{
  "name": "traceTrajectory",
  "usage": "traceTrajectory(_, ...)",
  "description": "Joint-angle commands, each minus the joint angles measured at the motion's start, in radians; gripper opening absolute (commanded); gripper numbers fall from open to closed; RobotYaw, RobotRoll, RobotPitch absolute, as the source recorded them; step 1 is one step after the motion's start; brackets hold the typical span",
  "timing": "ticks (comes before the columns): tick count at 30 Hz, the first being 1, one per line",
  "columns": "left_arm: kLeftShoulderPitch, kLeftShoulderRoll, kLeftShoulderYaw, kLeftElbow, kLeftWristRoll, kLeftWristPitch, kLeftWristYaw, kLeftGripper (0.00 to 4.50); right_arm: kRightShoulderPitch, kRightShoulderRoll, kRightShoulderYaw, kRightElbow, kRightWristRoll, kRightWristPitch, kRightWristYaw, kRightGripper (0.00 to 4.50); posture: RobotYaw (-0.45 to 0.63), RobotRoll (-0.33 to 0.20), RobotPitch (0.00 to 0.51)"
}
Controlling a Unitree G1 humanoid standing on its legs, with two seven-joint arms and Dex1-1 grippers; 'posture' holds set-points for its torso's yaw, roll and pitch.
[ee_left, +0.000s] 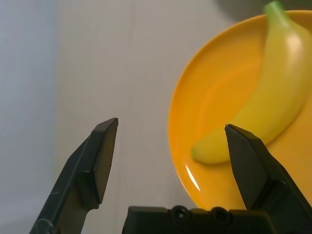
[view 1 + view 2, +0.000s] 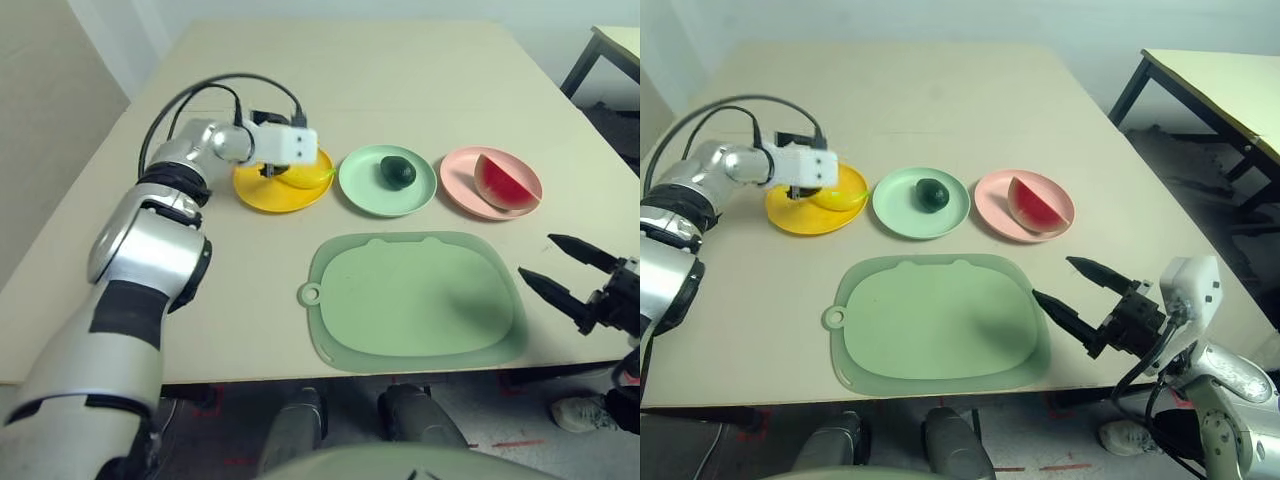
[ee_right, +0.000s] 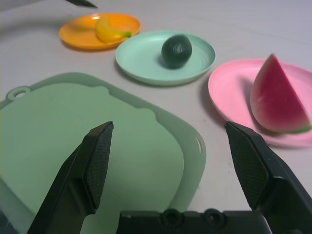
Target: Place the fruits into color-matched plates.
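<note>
The yellow banana (image 2: 305, 177) lies in the yellow-orange plate (image 2: 262, 195) at the left of the row. My left gripper (image 1: 171, 125) hovers open over that plate's far rim, nothing between its fingers, and the banana rests just beyond one fingertip. A dark green avocado (image 2: 398, 171) sits in the mint green plate (image 2: 365, 185) in the middle. On the pink plate (image 2: 460, 185) at the right stands the red watermelon wedge (image 2: 502, 182). My right gripper (image 2: 535, 255) is open and empty near the table's front right, beside the mat and short of the pink plate.
A large green mat (image 2: 415, 300) with a tab hole lies in front of the plates, reaching almost to the table's front edge. A second table (image 2: 1210, 70) stands off to the right. The far half of the tabletop (image 2: 380, 80) is bare.
</note>
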Motion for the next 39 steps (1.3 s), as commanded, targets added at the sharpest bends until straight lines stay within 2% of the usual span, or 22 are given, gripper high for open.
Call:
traceTrajectory(1, 0.106, 0.019, 0.175, -0.066, -0.218, 0.052, -0.134, 4.47, -0.012, -0.013, -0.023, 0.01, 0.003, -0.004, -0.001, 4.5, -0.18, 0.0, 0.108)
traceTrajectory(3, 0.182, 0.018, 0.285, -0.155, -0.355, 0.123, -0.192, 4.47, -0.032, -0.018, -0.044, 0.047, 0.006, 0.002, -0.016, 4.5, -0.17, 0.0, 0.108)
traceTrajectory(6, 0.336, 0.011, 0.406, -0.37, -0.502, 0.245, -0.193, 4.47, -0.07, -0.02, -0.08, 0.143, -0.007, -0.001, -0.05, 4.5, -0.13, 0.0, 0.109)
traceTrajectory(10, 0.605, -0.048, 0.531, -0.758, -0.65, 0.408, -0.084, 4.47, -0.116, -0.002, -0.114, 0.326, -0.051, -0.036, -0.111, 4.5, -0.1, 0.0, 0.114)
traceTrajectory(14, 0.808, -0.125, 0.608, -1.017, -0.718, 0.521, 0.061, 4.47, -0.171, 0.009, -0.104, 0.528, -0.124, -0.147, -0.125, 4.5, -0.09, 0.0, 0.117)
traceTrajectory(20, 1.008, -0.211, 0.61, -1.207, -0.723, 0.571, 0.175, 4.47, -0.335, -0.033, -0.096, 0.885, -0.208, -0.32, -0.14, 4.5, -0.05, 0.0, 0.119)
traceTrajectory(24, 1.069, -0.22, 0.6, -1.249, -0.708, 0.619, 0.219, 4.47, -0.448, -0.073, -0.084, 1.073, -0.246, -0.397, -0.143, 4.5, -0.02, 0.0, 0.124)
traceTrajectory(28, 1.094, -0.197, 0.563, -1.258, -0.655, 0.657, 0.243, 4.47, -0.539, -0.1, -0.072, 1.196, -0.268, -0.44, -0.147, 4.5, 0.03, 0.0, 0.146)
traceTrajectory(30, 1.1, -0.196, 0.533, -1.268, -0.621, 0.661, 0.255, 4.47, -0.571, -0.107, -0.064, 1.252, -0.279, -0.463, -0.147, 4.5, 0.04, 0.0, 0.139)
traceTrajectory(34, 1.113, -0.201, 0.521, -1.281, -0.61, 0.67, 0.266, 4.47, -0.587, -0.102, -0.058, 1.296, -0.284, -0.496, -0.144, 4.5, 0.02, 0.0, 0.137)
traceTrajectory(39, 1.095, -0.196, 0.518, -1.25, -0.612, 0.678, 0.27, 4.47, -0.556, -0.085, -0.055, 1.274, -0.281, -0.506, -0.136, 4.5, 0.01, 0.0, 0.146)
